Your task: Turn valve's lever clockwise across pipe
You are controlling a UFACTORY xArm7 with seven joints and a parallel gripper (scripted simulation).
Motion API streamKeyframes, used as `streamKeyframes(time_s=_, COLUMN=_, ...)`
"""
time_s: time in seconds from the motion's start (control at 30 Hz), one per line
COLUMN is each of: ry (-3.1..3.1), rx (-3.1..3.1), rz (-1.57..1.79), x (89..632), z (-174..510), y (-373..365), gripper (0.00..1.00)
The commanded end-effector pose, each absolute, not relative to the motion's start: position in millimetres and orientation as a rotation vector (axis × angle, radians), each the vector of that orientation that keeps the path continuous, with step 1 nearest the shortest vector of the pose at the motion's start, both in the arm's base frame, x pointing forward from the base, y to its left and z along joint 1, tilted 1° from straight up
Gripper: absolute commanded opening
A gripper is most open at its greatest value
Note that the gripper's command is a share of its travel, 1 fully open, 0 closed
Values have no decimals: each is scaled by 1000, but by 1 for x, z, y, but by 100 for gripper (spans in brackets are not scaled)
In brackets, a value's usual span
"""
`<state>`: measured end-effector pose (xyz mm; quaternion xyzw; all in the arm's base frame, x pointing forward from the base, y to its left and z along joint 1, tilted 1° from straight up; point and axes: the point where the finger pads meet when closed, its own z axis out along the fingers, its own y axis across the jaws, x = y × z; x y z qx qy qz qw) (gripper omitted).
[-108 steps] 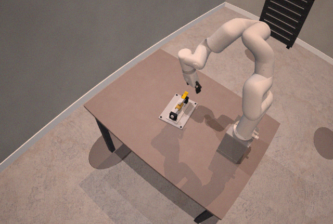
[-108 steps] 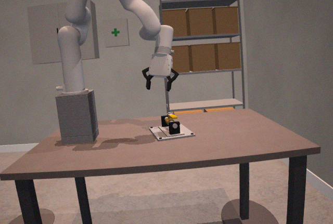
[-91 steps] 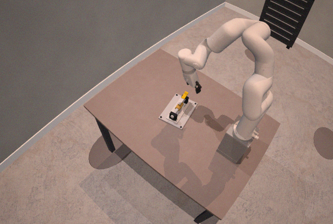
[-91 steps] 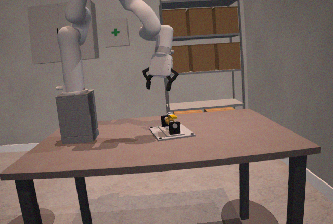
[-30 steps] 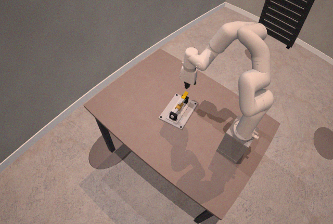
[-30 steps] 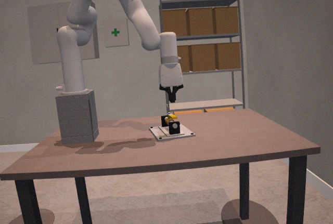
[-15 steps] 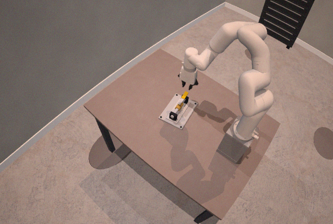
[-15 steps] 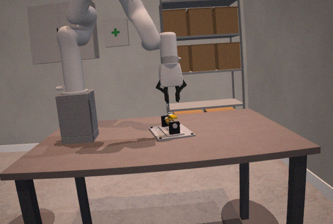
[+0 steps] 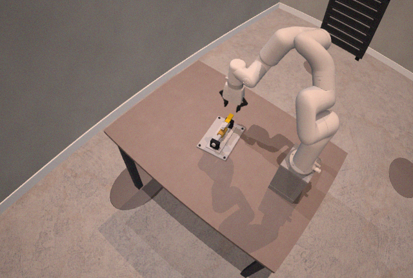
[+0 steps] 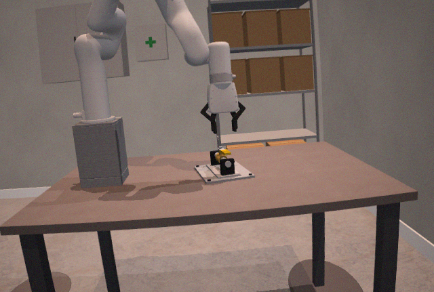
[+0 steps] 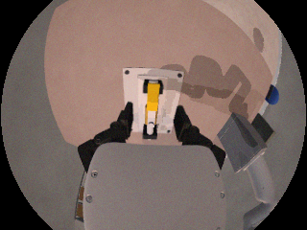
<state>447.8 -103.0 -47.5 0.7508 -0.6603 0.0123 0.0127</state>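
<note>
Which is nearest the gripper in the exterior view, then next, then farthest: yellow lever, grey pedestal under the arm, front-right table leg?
From the gripper, open and holding nothing above the table:
1. Yellow lever, just below the fingers, not touched.
2. Grey pedestal, off to the picture's left on the table top.
3. Front-right table leg, low at the picture's right, under the table's near edge.

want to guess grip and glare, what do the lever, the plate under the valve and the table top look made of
Lever: flat yellow strip, matte, probably painted metal or plastic.
Plate: pale grey, dark dots at the corners like screws, probably metal.
Table top: even dull brown, no visible grain; laminate or painted board, hard to tell.
</note>
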Motion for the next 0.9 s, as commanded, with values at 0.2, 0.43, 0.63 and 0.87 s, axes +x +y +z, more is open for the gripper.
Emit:
streamKeyframes(time_s=0.2, ry=-2059, rx=2341, rz=44, x=449, z=-46, y=-103, gripper=68)
streamKeyframes(time_s=0.43, ry=-2059, rx=2341, rz=44, x=449, z=-46, y=-103, gripper=68)
streamKeyframes(time_s=0.63, ry=-2058, rx=2342, rz=43, x=449, z=-46, y=-103, gripper=68)
streamKeyframes(time_s=0.87, ry=-2054, rx=2349, rz=37, x=449, z=-48, y=-103, gripper=68)
